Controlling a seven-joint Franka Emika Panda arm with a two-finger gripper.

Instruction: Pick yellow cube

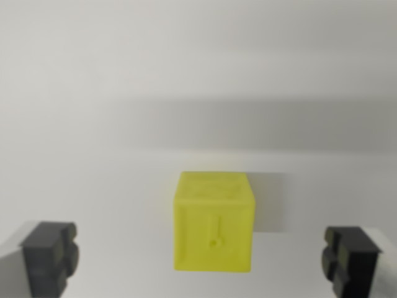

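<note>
Jaws: spread wide, holding nothing; the gripper (201,261) shows two dark grey blocky fingertips (49,254), one at the lower left corner of the frame, one at the lower right.
Task item: small yellow plastic cube (214,226) with an exclamation mark moulded into its facing side; lower centre of frame, between the fingertips, clear of both.
Support: plain white matte surface (198,81), filling the frame.
Risk: the cube sits slightly right of centre; closing unevenly could nudge or rotate it; descending too little could mean a shallow, slipping grip.
Containers: none visible; nothing to list.
</note>
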